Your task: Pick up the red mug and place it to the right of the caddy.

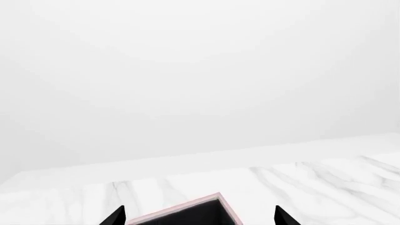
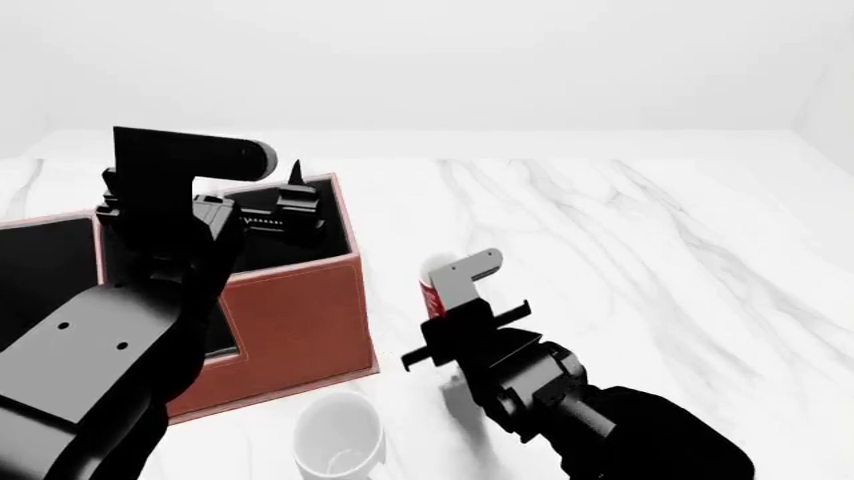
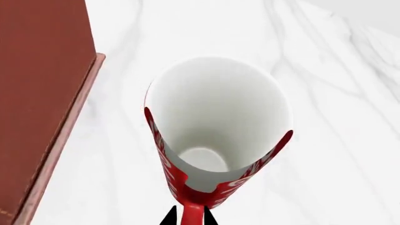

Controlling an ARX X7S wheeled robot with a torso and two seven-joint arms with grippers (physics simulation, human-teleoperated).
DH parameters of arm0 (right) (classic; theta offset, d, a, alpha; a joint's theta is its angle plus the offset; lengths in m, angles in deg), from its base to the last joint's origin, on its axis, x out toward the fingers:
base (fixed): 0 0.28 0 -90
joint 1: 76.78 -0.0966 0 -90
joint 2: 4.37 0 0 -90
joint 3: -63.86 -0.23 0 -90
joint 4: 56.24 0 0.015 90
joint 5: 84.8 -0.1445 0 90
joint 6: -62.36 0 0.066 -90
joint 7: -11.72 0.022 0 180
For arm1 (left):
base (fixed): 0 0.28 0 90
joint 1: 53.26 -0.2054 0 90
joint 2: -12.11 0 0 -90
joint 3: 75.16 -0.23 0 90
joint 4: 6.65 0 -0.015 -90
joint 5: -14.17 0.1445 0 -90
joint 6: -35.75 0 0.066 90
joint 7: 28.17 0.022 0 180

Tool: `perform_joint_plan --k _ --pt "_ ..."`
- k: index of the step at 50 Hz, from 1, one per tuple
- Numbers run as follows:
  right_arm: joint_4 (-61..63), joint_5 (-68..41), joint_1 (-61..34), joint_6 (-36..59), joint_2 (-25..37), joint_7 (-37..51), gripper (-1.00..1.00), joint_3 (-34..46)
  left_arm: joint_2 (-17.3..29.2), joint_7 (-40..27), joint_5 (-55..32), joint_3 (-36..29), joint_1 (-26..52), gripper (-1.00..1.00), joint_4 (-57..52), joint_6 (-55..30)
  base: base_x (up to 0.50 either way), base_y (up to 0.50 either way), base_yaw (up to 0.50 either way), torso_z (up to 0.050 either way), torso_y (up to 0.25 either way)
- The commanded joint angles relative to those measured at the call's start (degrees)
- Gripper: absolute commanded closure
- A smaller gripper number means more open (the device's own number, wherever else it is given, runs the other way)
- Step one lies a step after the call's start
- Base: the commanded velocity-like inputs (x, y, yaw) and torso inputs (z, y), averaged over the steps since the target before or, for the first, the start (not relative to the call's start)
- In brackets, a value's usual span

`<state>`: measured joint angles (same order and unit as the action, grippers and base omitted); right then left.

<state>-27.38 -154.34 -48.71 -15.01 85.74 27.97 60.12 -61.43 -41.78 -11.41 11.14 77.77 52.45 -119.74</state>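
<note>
The marble table (image 2: 641, 230) carries one caddy (image 2: 287, 310), two mugs and both arms. The caddy sits at the left of the head view, its near wall and right corner in sight, its left part hidden behind the left arm (image 2: 120, 340). The left gripper (image 2: 296, 195) hangs over the caddy's back right corner; in its wrist view only two dark fingertips (image 1: 114, 216) show, set wide apart with nothing between them, above a caddy corner (image 1: 187, 213).

The red mug (image 3: 216, 136) stands upright just right of the caddy, apart from it. The right gripper (image 2: 461, 295) is directly over it and covers most of it in the head view. In the wrist view two black fingertips (image 3: 168, 218) pinch the red handle (image 3: 192, 214) close together.

A white mug (image 2: 338, 435) stands in front of the caddy, partly cut off.
</note>
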Motion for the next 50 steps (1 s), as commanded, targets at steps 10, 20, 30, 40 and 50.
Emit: perform_joint_plan --k 10,20,30,40,50 --pt "-0.18 0.85 -0.69 1.05 -0.11 0.05 -1.00 1.51 0.25 -0.44 -0.53 0.07 -0.13 -1.00 -0.07 0.06 0.00 0.00 0.00 0.000 0.000" --pt "0.68 0.74 -1.31 2.35 -0.06 2.97 -1.00 1.66 0.44 -0.68 -0.95 0.33 -0.33 -1.00 -0.57 -0.16 0.00 0.00 0.00 0.000 0.001" --pt "45.38 -6.33 -0.81 6.44 26.66 20.61 -1.00 -2.19 0.39 -1.06 -0.97 0.06 -0.58 -1.00 -0.46 0.13 0.00 0.00 0.00 0.000 0.000" --pt "81.92 -7.26 1.76 2.16 51.01 25.42 -1.00 -4.09 0.49 -1.52 -1.38 0.32 -0.81 -1.00 -1.26 -0.25 0.00 0.00 0.00 0.000 0.000" --pt "93.04 8.92 7.27 -22.37 64.49 33.17 -1.00 -13.09 0.57 -1.81 -1.62 0.21 -0.42 -1.00 -1.31 -0.45 0.00 0.00 0.00 0.000 0.000"
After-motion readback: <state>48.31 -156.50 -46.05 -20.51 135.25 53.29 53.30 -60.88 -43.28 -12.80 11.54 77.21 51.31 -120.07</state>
